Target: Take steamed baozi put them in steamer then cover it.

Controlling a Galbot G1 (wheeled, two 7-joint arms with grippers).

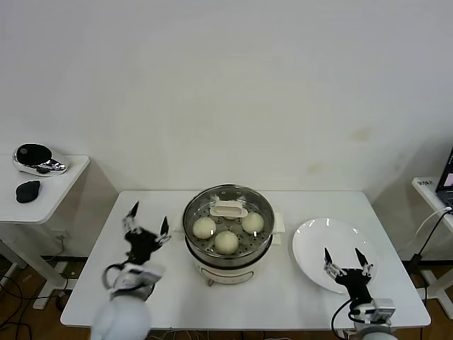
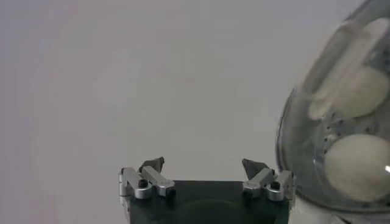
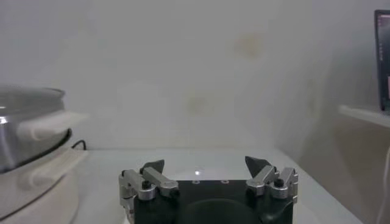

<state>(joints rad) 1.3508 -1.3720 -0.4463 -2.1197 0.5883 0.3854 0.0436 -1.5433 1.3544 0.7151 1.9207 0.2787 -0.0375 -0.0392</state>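
Observation:
The steel steamer [image 1: 228, 258] stands mid-table on its cream base. The clear glass cover sits on top of it, with its cream handle [image 1: 228, 210] toward the back. Three cream-white baozi show through the glass [image 1: 204, 227], [image 1: 226, 242], [image 1: 253, 223]; a fourth shows partly under the handle. My left gripper [image 1: 146, 223] is open and empty just left of the steamer. In the left wrist view [image 2: 203, 164] the covered pot [image 2: 304, 140] and a bun [image 2: 356, 167] lie to one side. My right gripper [image 1: 347, 261] is open and empty over the plate; it also shows in the right wrist view [image 3: 205, 164], with the steamer [image 3: 24, 128] off to the side.
An empty white plate [image 1: 311, 244] lies right of the steamer. A small side table [image 1: 53, 191] with a black and silver device [image 1: 37, 159] stands at the far left. A laptop edge [image 1: 446, 177] and cables are at the far right.

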